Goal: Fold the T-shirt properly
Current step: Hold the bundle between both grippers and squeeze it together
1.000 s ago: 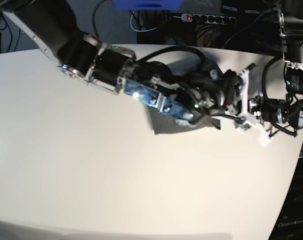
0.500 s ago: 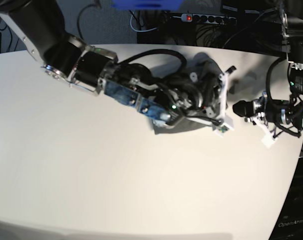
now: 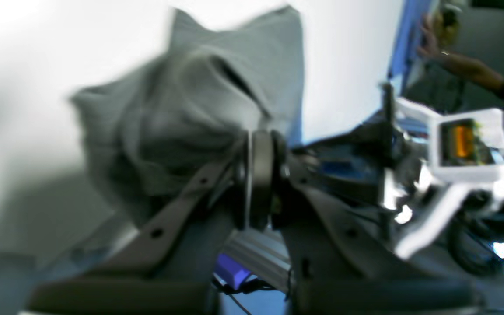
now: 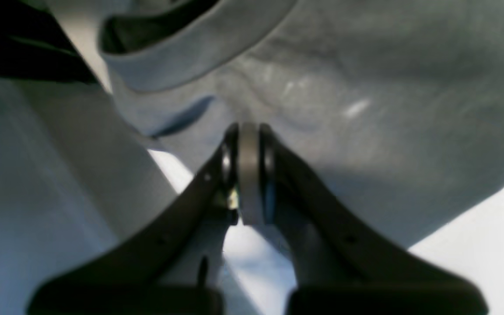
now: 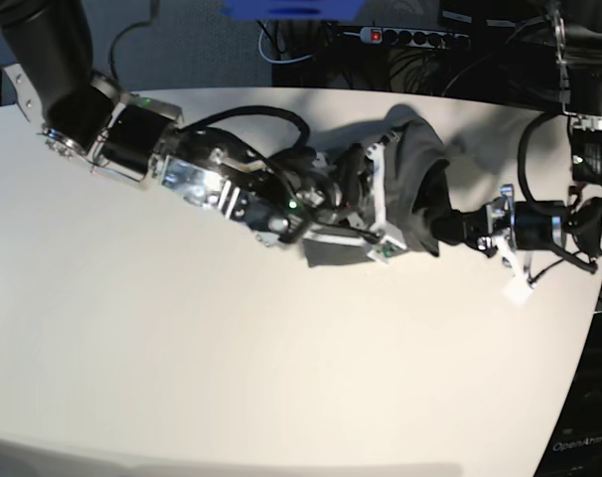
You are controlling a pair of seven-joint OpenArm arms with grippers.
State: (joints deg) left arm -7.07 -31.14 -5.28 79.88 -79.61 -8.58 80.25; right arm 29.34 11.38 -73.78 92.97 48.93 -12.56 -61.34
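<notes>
T-shirt (image 5: 417, 174) bunched between 2 closed grippers, left (image 3: 258, 175) and right (image 4: 248, 170), neither clamping cloth.

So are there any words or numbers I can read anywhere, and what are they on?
"OpenArm": pale letters on the dark stand at the bottom right edge of the base view.
The T-shirt has no print.
The white table has no writing.
The wrist views are too blurred to read anything.

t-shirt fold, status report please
Left gripper shut, not holding T-shirt. Right gripper shut, not holding it either. Shirt bunched, lying on table between arms. Nothing blocking.
</notes>
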